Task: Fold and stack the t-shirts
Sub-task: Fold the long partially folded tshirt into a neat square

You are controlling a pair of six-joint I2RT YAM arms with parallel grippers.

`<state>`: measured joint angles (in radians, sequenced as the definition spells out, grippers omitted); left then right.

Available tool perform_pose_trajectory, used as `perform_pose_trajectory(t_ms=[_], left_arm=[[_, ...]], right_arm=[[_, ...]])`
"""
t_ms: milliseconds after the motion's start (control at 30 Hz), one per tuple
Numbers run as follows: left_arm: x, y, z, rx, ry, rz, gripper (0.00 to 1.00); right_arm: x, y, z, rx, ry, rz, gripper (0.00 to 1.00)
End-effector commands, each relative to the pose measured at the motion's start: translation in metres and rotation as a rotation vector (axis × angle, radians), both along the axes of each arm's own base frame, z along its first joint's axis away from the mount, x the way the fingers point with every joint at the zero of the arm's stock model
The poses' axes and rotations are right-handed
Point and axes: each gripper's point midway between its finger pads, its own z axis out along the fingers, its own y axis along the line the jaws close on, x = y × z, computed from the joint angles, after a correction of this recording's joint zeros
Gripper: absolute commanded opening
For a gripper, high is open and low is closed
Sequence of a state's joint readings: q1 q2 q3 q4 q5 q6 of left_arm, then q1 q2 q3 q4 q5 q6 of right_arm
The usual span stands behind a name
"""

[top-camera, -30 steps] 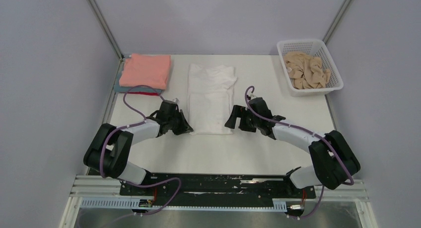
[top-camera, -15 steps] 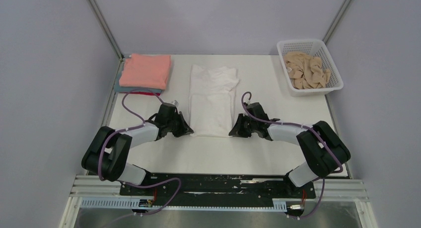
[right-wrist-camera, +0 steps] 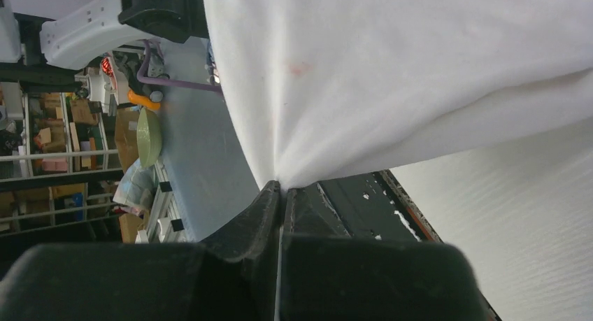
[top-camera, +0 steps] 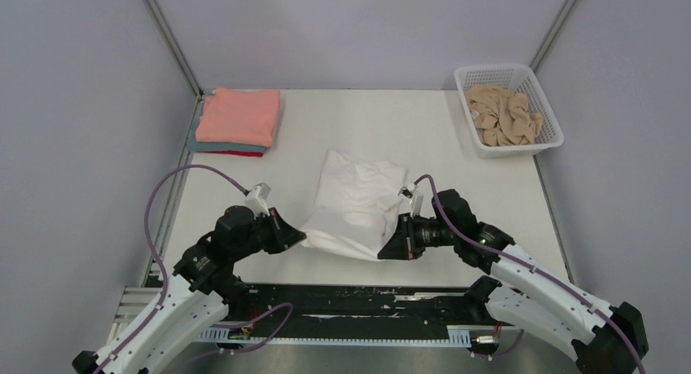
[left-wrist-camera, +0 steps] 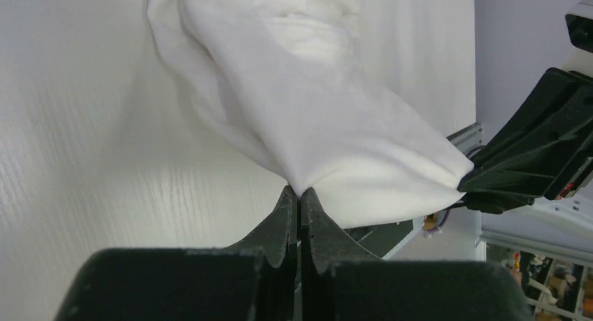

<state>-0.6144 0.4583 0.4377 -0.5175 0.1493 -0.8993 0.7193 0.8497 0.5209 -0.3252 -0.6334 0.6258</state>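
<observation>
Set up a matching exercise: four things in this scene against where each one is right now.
Things:
1 white t-shirt
2 tan t-shirt
3 salmon-pink t-shirt
4 basket

Places:
A crumpled inside the basket
B on top of the folded stack, far left
C pinched by the left gripper and right gripper
D far right corner of the table

Pairs: 1-C; 2-A; 3-B; 4-D
</observation>
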Motion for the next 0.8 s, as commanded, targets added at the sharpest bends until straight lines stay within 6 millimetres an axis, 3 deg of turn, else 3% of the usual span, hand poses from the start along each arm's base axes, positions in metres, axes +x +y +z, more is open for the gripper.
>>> perform_pose_trajectory(t_ms=[0,167,300,333,367,400,433,467,500,533,567,767], left_arm=[[0.006,0.006,0.038,0.017,-0.091,0.014,0.0],[0.047,-0.002,0.066,0.042,-0.168,0.083,0.0],[0.093,-0.005,0.072,0.143,-0.174,0.174,0.0],[0.104,-0.008,0.06,0.179,-0.139,0.171,0.0],[0.115,-0.011,0.073,0.175,-0.16,0.173,0.0],[0.127,-0.011,0.063,0.203,-0.123,0.181,0.0],[0.138,-0.014,0.074,0.196,-0.149,0.179,0.0],[0.149,-0.014,0.065,0.211,-0.12,0.183,0.0],[0.16,-0.017,0.074,0.196,-0.14,0.186,0.0],[0.169,-0.019,0.065,0.2,-0.111,0.174,0.0],[0.177,-0.024,0.073,0.181,-0.131,0.159,0.0],[0.225,-0.027,0.047,0.221,-0.053,0.144,0.0]], right_arm=[[-0.01,-0.009,0.022,0.024,-0.017,-0.011,0.0],[0.041,-0.025,0.024,-0.038,-0.074,-0.232,0.0],[0.093,-0.049,0.025,-0.086,-0.094,-0.419,0.0],[0.105,-0.055,0.024,-0.103,-0.097,-0.46,0.0],[0.116,-0.059,0.024,-0.117,-0.107,-0.486,0.0],[0.126,-0.063,0.025,-0.126,-0.117,-0.51,0.0],[0.136,-0.065,0.026,-0.134,-0.125,-0.531,0.0],[0.146,-0.069,0.028,-0.136,-0.134,-0.554,0.0],[0.155,-0.072,0.025,-0.145,-0.124,-0.573,0.0],[0.164,-0.073,0.024,-0.145,-0.119,-0.587,0.0],[0.174,-0.074,0.025,-0.143,-0.121,-0.598,0.0],[0.224,-0.082,0.015,-0.193,-0.094,-0.635,0.0]])
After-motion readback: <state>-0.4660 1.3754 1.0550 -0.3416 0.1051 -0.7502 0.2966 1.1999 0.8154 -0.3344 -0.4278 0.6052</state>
